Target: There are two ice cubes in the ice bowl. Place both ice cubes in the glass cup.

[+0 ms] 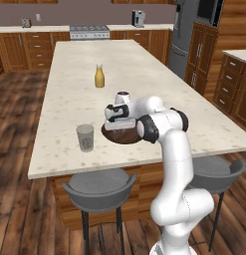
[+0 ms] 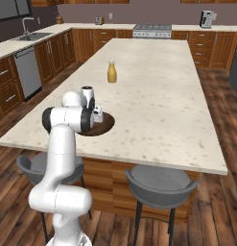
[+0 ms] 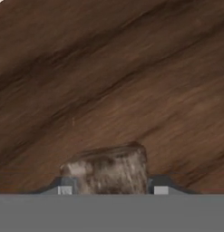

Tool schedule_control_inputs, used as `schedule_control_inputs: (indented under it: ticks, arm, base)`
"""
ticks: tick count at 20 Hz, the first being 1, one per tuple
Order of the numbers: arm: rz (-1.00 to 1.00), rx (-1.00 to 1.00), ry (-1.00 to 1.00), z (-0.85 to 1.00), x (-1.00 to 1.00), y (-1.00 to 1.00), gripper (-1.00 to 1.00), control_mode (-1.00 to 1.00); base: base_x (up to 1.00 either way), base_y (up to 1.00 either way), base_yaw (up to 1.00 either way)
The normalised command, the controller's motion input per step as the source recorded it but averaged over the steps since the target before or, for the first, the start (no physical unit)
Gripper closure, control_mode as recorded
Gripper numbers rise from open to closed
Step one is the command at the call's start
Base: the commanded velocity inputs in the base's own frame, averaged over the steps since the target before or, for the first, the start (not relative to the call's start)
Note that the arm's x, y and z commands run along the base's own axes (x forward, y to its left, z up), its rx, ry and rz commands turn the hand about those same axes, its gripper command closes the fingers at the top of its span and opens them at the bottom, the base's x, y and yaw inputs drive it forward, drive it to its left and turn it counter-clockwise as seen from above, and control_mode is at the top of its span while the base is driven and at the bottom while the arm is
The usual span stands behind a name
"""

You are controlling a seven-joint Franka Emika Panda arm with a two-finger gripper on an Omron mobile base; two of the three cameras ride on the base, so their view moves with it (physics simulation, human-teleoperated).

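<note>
The ice bowl (image 1: pixel 128 137), wide and of dark wood grain, sits near the island's front edge, and its inside (image 3: pixel 109 68) takes up the hand view. My gripper (image 1: pixel 118 129) reaches down into it. One pale ice cube (image 3: pixel 108 170) sits between the two fingertips (image 3: pixel 161 188), which press against its sides, so my gripper (image 3: pixel 112 189) is shut on it. The other ice cube is hidden. The glass cup (image 1: pixel 85 137), a grey tumbler, stands upright to the left of the bowl, apart from it. From the right base the bowl (image 2: pixel 105 126) lies just beside my arm.
A yellow-orange bottle (image 1: pixel 99 76) with a white cap stands farther back on the island (image 1: pixel 144 69). Two grey stools (image 1: pixel 98 190) stand under the front edge. Cabinets, a stove and a fridge line the back walls.
</note>
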Motion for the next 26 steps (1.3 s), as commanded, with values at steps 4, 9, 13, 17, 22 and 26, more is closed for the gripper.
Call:
schedule_control_inputs:
  ticks: [4, 9, 13, 17, 22, 26]
  arm:
    - [-0.01, 0.02, -0.05, 0.77, -0.58, 0.00, 1.00, -1.00]
    - [-0.05, 0.03, -0.12, 0.67, -1.00, -0.27, 1.00, -1.00]
    - [-0.02, 0.05, -0.17, 0.65, -1.00, -0.31, 1.00, -1.00]
    - [0.00, 0.01, -0.07, 0.84, -0.84, 0.06, 1.00, -1.00]
    - [0.00, -0.01, 0.02, 0.75, -0.29, 0.63, 1.00, -1.00]
    - [0.00, -0.04, 0.06, 0.55, -0.07, 0.72, 1.00, -1.00]
  base:
    - [0.00, 0.00, 0.00]
    - [0.00, 0.00, 0.00]
    - [0.00, 0.00, 0.00]
    - [0.00, 0.00, 0.00]
    - [0.00, 0.00, 0.00]
    - [0.00, 0.00, 0.00]
